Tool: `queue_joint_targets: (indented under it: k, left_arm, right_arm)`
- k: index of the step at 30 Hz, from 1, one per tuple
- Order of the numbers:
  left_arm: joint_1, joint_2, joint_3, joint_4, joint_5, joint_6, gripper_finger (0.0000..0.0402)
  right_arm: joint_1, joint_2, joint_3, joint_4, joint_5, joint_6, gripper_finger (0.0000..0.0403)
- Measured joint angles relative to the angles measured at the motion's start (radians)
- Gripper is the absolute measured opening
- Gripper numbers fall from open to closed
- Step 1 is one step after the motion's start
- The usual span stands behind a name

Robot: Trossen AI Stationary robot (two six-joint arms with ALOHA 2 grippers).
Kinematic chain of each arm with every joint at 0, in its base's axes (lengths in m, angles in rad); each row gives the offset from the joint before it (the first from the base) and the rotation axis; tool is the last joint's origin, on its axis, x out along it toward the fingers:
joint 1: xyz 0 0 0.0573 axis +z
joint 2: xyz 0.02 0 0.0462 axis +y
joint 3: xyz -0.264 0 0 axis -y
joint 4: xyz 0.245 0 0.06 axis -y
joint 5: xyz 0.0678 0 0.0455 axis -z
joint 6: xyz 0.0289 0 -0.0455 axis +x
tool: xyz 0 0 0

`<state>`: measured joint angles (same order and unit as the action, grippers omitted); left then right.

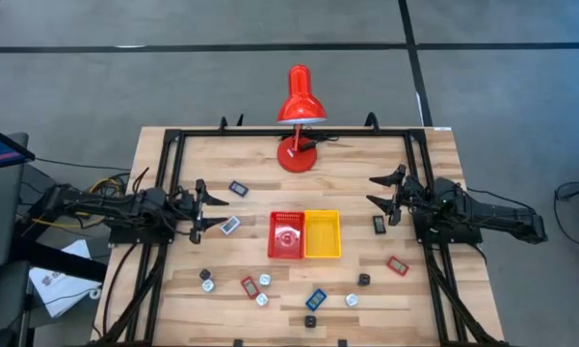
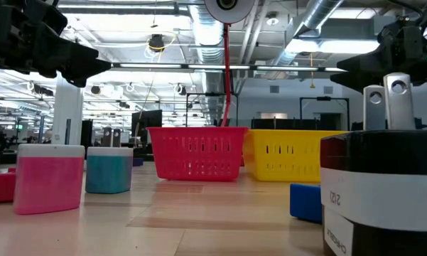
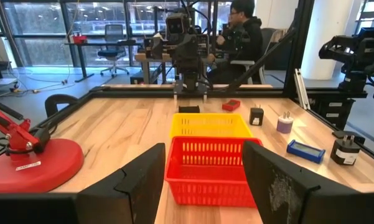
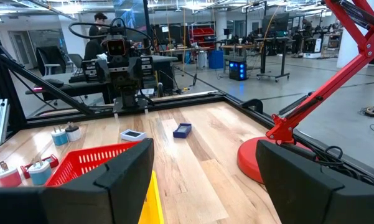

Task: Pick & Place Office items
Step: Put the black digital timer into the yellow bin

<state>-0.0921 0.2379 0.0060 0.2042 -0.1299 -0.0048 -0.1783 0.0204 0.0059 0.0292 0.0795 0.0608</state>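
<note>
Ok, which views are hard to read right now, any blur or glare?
Low view: the black-and-white cylindrical item right at the lens is soft and blocks the right side, and the ceiling lights glare. High view: evenly lit, though the items look tiny. Both wrist views: the dark fingers are blurred up close.

Red tray (image 1: 287,236) and yellow tray (image 1: 323,234) sit touching, midway between both pincers. Red desk lamp (image 1: 300,116) stands beyond them on the surface (image 1: 366,183).
</note>
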Motion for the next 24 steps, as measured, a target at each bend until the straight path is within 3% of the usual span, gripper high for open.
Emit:
queue_joint_targets:
  k: [16,24]
  left_arm:
    - [0.0,0.0,0.0,0.006,0.001,-0.003,0.0208]
    - [0.0,0.0,0.0,0.006,0.003,-0.108,0.0208]
  right_arm:
    - [0.0,-0.001,0.005,-0.014,-0.008,-0.002,0.0276]
    - [0.001,-0.001,0.007,-0.019,-0.008,0.0,0.0276]
